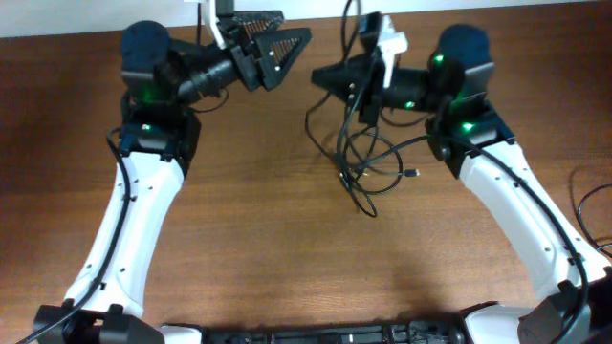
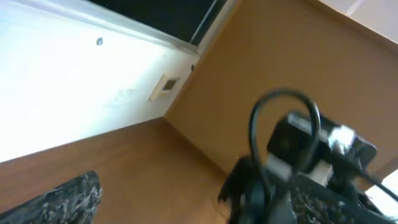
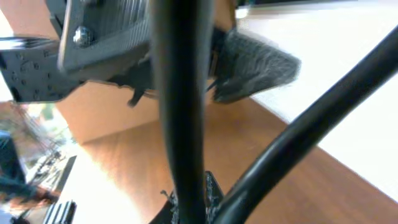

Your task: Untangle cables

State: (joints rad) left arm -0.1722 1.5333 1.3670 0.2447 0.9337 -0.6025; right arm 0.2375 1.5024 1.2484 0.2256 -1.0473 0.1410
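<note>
The cables are thin black cords in a loose tangle of loops. They hang from my right gripper down onto the brown table, with a small plug end lying to the right. My right gripper is raised and shut on the cables. In the right wrist view the cords run up close past the lens from the pinched fingertips. My left gripper is open and empty, held high just left of the right gripper and facing it. In the left wrist view its fingers are spread wide.
The wooden table spans the view. Its far edge meets a white wall. Another dark cord lies at the right edge. The right arm's gripper with a cord loop sits close in front of the left wrist camera.
</note>
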